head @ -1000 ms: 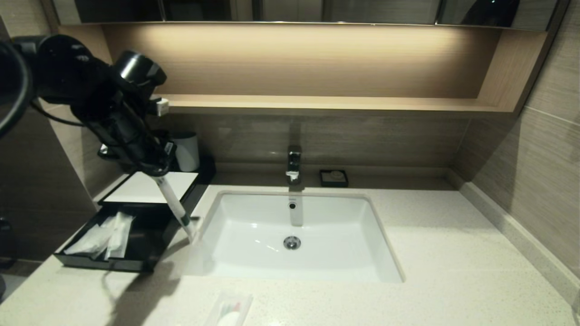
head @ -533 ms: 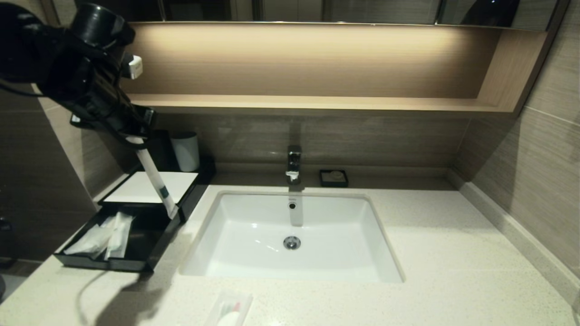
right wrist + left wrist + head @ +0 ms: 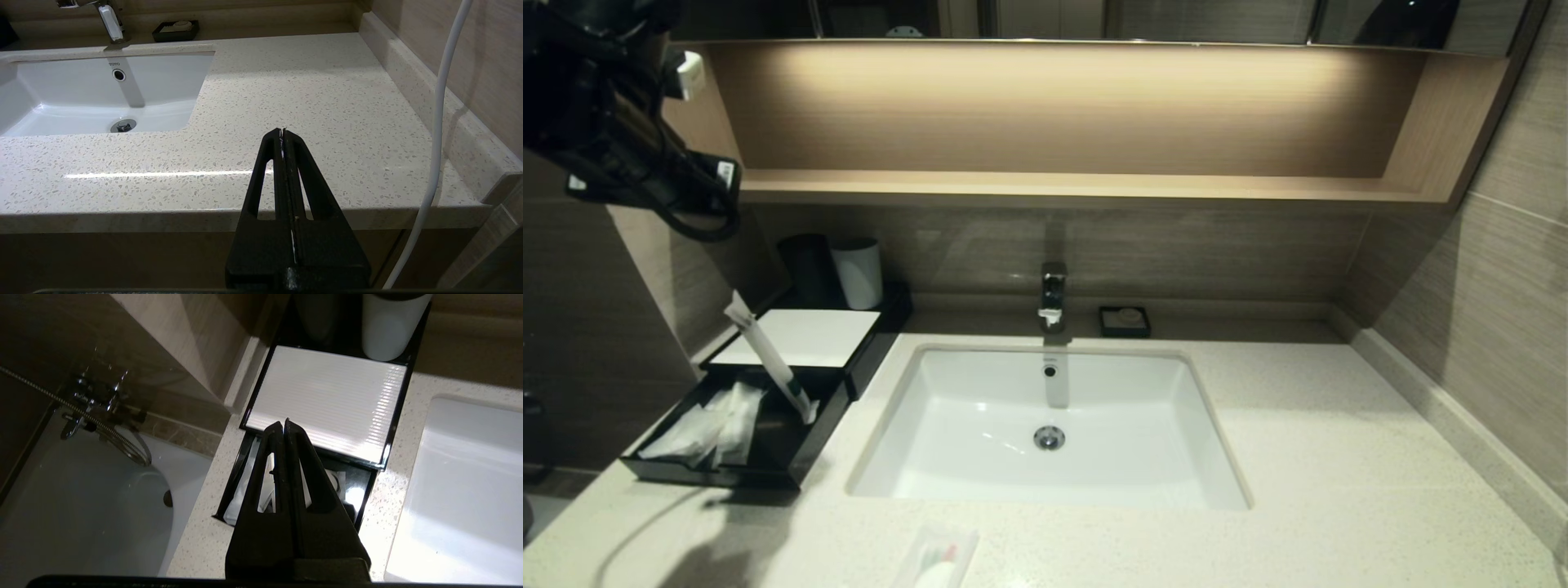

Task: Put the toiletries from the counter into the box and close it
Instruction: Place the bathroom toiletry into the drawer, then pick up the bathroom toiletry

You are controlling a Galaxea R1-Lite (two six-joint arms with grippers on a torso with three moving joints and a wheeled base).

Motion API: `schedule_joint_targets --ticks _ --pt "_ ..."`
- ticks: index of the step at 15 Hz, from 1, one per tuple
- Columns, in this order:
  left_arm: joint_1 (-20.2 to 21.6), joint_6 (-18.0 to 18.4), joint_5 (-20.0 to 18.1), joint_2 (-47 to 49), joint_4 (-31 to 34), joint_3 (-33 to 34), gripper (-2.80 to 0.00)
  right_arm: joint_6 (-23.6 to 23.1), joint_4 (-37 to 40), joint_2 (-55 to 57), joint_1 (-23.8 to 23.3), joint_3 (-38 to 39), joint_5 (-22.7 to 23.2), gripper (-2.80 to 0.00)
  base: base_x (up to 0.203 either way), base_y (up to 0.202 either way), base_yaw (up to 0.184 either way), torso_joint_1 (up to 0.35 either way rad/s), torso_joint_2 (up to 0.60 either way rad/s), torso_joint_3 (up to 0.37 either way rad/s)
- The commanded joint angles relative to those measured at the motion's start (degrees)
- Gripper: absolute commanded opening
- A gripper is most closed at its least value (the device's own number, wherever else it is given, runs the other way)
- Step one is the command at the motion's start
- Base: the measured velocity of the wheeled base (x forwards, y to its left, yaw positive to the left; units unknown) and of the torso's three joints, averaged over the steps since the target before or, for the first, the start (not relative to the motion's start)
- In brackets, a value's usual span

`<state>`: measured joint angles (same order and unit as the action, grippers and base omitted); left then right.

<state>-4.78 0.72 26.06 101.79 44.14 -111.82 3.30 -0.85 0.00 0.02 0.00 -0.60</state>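
Stood open on the counter at the left: black box with white top panel, drawer pulled out. Held pale packets along the drawer's left half. Leaned tilted over the drawer: long slim packet with a green band, lower end inside near the right wall, upper end free in the air. Hung high at upper left, well apart from it: left arm. Lay at the counter's near edge: one pouch with red-green print.
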Motion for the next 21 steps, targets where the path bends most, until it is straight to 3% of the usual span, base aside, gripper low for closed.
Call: schedule_joint_targets --ticks 1,6,8,10,12,14,15,16,18,19,20,21 --pt "2.00 -1.36 -0.15 -0.53 2.93 0.36 -2.80 0.04 -0.03 0.09 -0.02 0.00 -0.02 -2.80 0.000 0.000 0.000 0.000 0.00 0.000" --pt "5.47 -2.30 -0.42 0.24 3.84 1.92 -2.80 0.04 -0.03 0.09 -0.02 0.00 -0.02 -2.80 0.000 0.000 0.000 0.000 0.00 0.000" --pt "6.32 -2.38 -4.19 -0.09 4.00 3.89 -2.80 0.04 -0.03 0.04 0.00 0.00 -0.02 -2.80 0.000 0.000 0.000 0.000 0.00 0.000" --pt "7.36 -2.85 -5.66 -0.69 5.96 4.33 -2.80 0.04 -0.03 0.09 0.06 0.00 -0.02 -2.80 0.000 0.000 0.000 0.000 0.00 0.000" --pt "8.25 -3.52 -6.58 -1.75 12.96 4.85 -2.80 0.04 -0.03 0.09 0.06 0.00 -0.02 -2.80 0.000 0.000 0.000 0.000 0.00 0.000" --pt "8.53 -3.54 -7.98 -3.44 30.55 6.01 -2.80 0.04 -0.03 0.05 0.03 0.00 -0.02 -2.80 0.000 0.000 0.000 0.000 0.00 0.000" --pt "8.16 -3.47 -11.27 -5.35 38.26 6.80 -2.80 0.04 -0.03 0.09 0.02 0.00 -0.02 -2.80 0.000 0.000 0.000 0.000 0.00 0.000" --pt "7.09 -3.26 -18.86 -8.35 42.98 7.43 -2.80 0.04 -0.03 0.09 -0.02 0.00 -0.02 -2.80 0.000 0.000 0.000 0.000 0.00 0.000" --pt "3.93 -1.69 -33.16 -12.58 43.51 9.02 -2.80 0.04 -0.03 0.09 0.06 0.00 -0.02 -2.80 0.000 0.000 0.000 0.000 0.00 0.000" --pt "2.94 1.75 -36.27 -13.81 43.51 11.54 -2.80 0.04 -0.03 0.09 -0.01 0.00 -0.02 -2.80 0.000 0.000 0.000 0.000 0.00 0.000" --pt "2.23 7.18 -37.53 -14.52 43.52 14.55 -2.80 0.04 -0.03 0.00 0.05 0.00 -0.02 -2.80 0.000 0.000 0.000 0.000 0.00 0.000" --pt "0.67 9.89 -38.05 -14.41 43.52 17.05 -2.80 0.04 -0.03 0.09 -0.02 0.00 -0.02 -2.80 0.000 0.000 0.000 0.000 0.00 0.000"
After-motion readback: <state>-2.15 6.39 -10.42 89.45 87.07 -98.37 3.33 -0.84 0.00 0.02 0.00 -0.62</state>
